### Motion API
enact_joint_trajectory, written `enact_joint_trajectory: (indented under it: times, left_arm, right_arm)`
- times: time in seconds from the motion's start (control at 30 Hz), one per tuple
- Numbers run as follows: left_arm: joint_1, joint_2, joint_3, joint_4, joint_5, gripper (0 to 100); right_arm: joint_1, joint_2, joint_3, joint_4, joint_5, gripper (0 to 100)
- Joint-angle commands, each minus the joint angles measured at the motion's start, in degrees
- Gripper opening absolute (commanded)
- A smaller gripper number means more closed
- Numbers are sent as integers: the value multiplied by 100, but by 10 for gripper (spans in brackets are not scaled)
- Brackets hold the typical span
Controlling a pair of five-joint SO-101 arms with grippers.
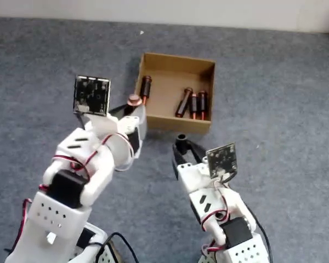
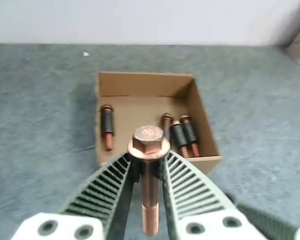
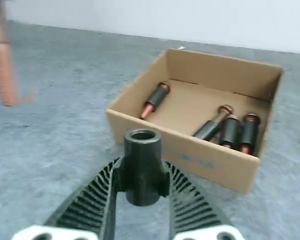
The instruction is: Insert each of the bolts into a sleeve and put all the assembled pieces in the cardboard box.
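My left gripper (image 2: pixel 149 167) is shut on a copper bolt (image 2: pixel 150 172), held upright with its hex head up, just before the near left corner of the cardboard box (image 1: pixel 153 120). In the high view the bolt's head (image 1: pixel 134 100) shows beside the box wall. My right gripper (image 3: pixel 141 182) is shut on a black sleeve (image 3: pixel 142 165), bore facing up, in front of the box's near wall. The sleeve (image 1: pixel 181 143) stands a little right of the bolt. Several assembled pieces lie in the box (image 2: pixel 140 82): one (image 1: pixel 145 89) at the left, three (image 1: pixel 193 103) at the right.
Grey carpet (image 1: pixel 274 82) covers the table all around the box. A pale wall (image 1: pixel 208 8) runs along the far edge. The two arms' white bodies stand apart at the near side.
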Motion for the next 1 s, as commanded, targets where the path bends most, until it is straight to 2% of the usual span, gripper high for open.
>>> enact_joint_trajectory:
  times: [0.0, 0.1, 0.27, 0.73, 0.97]
  left_arm:
    - [453, -145, 259, -809, 343, 5]
    - [646, -145, 558, -1319, 413, 5]
    - [971, -145, 927, -1855, 413, 5]
    - [1138, -145, 1455, -1864, 369, 5]
    - [1138, -154, 1754, -1846, 360, 5]
  right_arm:
    - [-453, -163, 224, -189, 9, 5]
    - [-655, -163, 224, -189, 26, 5]
    - [-760, -163, 233, -189, 782, 5]
    - [-708, -163, 356, -198, 809, 5]
    - [-347, -163, 365, -198, 800, 5]
